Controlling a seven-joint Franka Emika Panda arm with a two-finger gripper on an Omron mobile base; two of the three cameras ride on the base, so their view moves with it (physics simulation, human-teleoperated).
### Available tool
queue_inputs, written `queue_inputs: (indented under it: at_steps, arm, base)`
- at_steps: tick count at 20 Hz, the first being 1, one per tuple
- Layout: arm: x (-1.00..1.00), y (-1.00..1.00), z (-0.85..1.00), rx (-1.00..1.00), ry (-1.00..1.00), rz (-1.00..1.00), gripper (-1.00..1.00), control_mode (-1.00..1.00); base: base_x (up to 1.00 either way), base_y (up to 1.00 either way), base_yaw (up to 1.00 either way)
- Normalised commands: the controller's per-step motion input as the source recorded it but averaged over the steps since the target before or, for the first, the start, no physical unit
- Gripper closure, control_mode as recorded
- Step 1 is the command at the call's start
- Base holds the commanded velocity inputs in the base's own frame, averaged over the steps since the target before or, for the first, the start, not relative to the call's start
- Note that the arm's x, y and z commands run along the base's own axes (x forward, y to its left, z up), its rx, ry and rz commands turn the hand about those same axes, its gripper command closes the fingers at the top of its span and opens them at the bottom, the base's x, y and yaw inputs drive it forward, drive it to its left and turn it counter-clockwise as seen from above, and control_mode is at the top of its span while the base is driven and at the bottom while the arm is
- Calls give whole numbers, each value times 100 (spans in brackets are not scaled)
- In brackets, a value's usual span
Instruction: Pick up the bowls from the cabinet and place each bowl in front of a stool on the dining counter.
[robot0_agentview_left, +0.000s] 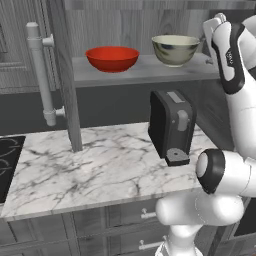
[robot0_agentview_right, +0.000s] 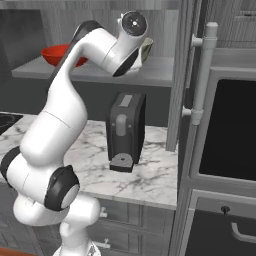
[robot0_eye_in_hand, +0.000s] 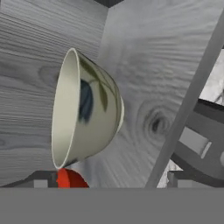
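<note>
Cabinet shelf (robot0_agentview_left: 145, 71), cream bowl (robot0_agentview_left: 175, 49) half behind arm (robot0_agentview_right: 107, 47)

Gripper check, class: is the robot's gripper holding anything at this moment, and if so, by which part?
Nothing is held. The gripper is open, facing the cream bowl, which sits on the cabinet shelf beside the red bowl.

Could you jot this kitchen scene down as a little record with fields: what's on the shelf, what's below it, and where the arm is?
shelf: glossy red bowl left, cream mottled bowl right, both upright, apart
cabinet: grey woodgrain cabinet, door open
worktop: black coffee machine on white veined marble worktop
arm: raised beside the cream bowl
bowls held: none
</note>
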Motion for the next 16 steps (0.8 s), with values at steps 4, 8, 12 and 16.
queue_inputs:
  at_steps: [4, 8, 12, 16]
  arm:
    - [38, -2, 0, 0, 2, 0, -100, -100]
    - [56, 0, 0, 0, 8, 0, -100, -100]
    - [46, 1, 0, 0, 9, 0, -100, -100]
    - [31, 0, 0, 0, 6, 0, -100, -100]
  base:
    - [0, 0, 0]
    - [0, 0, 0]
    - [0, 0, 0]
    - [0, 0, 0]
